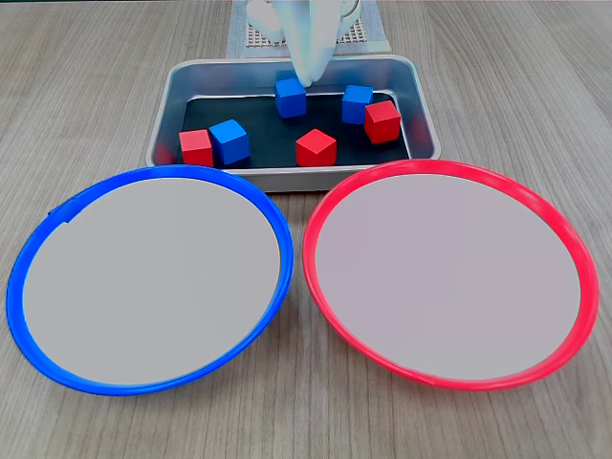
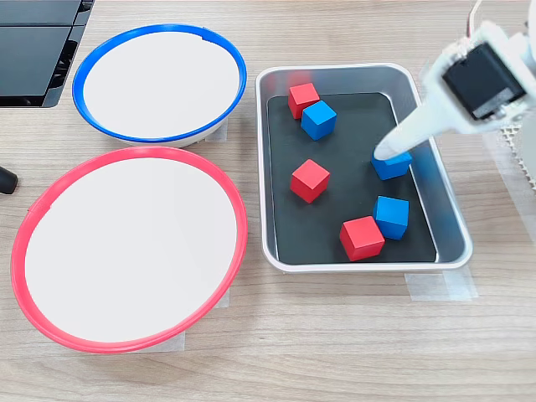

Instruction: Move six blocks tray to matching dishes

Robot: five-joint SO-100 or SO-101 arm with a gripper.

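Currently, in a fixed view, the rectangular silver metal tray (image 1: pixel 164 105) with black floor sits behind the blue-rimmed round dish (image 1: pixel 57 215) and red-rimmed round dish (image 1: pixel 574 249), both bare. All six small cubes lie in the tray; the white two-finger gripper (image 1: pixel 308 75) descends onto one blue cube (image 1: pixel 290 98). In another fixed view, the gripper (image 2: pixel 387 154) tip touches that blue cube (image 2: pixel 394 165) near the tray's far wall (image 2: pixel 444 180), probably to grasp it; the fingers are shut.
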